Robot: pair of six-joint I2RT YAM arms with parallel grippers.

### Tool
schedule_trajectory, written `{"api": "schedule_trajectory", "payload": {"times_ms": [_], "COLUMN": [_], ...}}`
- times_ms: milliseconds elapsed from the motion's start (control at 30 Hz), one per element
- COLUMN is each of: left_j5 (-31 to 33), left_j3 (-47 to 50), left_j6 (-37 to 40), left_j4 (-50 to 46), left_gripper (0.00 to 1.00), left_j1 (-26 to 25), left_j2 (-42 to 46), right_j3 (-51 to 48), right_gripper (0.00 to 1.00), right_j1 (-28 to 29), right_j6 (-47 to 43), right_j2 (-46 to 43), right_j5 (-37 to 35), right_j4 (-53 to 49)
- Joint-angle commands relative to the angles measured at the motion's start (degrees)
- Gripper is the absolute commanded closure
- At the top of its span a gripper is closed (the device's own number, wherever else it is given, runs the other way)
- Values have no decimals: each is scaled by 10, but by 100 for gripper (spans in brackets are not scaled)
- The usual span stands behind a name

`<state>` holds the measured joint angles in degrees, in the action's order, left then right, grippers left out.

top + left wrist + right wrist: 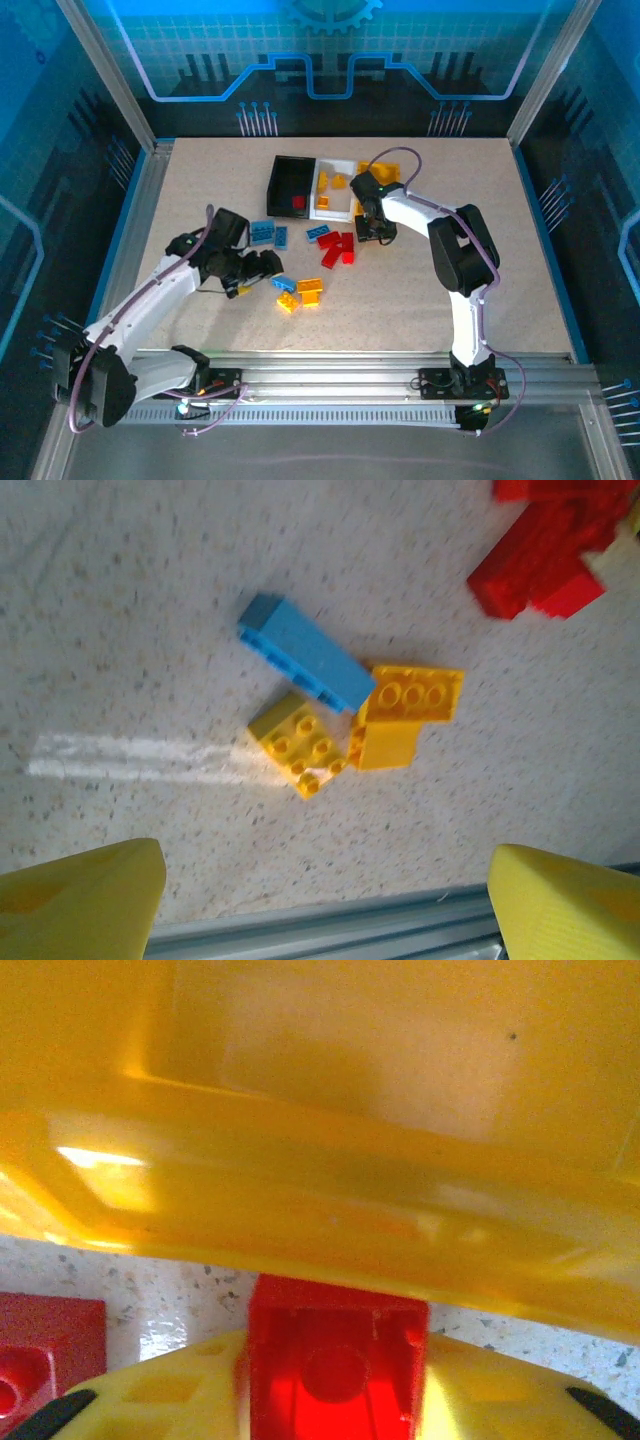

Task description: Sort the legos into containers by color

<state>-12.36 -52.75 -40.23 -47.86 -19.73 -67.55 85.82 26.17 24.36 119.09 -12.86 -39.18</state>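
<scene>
Beside the yellow bin (300, 1180), your right gripper (335, 1405) pinches a red brick (335, 1350); lifting could snag the rim. Your left gripper (325, 900) gapes, empty.

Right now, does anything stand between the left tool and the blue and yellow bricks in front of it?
Nothing visible does. Only bare table lies between the open left tool and the square yellow brick and the larger yellow brick. The blue brick rests against both, on their far side.
</scene>
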Motion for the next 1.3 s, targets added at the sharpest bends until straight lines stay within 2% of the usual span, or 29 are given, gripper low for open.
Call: {"api": "schedule_trajectory", "payload": {"times_ms": [0, 133, 267, 500, 667, 900, 1100, 1267], "left_j5": [8, 20, 37, 35, 71, 106, 125, 144], "left_j3": [-43, -106, -185, -315, -452, -624, -746, -834], "left_j6": [43, 69, 89, 67, 77, 78, 88, 91], "left_j4": [-27, -28, -22, 37, 20, -7, -50, -99], "left_gripper": [15, 15, 15, 18, 23, 30, 34, 36], "left_j1": [18, 31, 33, 36, 36, 36, 31, 30], "left_j2": [-27, -78, -153, -304, -432, -574, -668, -735], "right_j3": [16, 10, -11, -67, -64, 3, 91, 151], "right_gripper": [61, 67, 68, 71, 71, 72, 72, 72], "right_j1": [-1, -2, -3, -4, -14, -56, -94, -102], "right_j6": [-1, -8, 2, 8, 7, 16, 42, 50], "right_j2": [6, -6, -33, -117, -157, -170, -125, -87], "right_j5": [-2, 0, 20, 53, 72, 102, 138, 152], "right_j4": [-8, -12, -18, -31, -61, -102, -118, -131]}}
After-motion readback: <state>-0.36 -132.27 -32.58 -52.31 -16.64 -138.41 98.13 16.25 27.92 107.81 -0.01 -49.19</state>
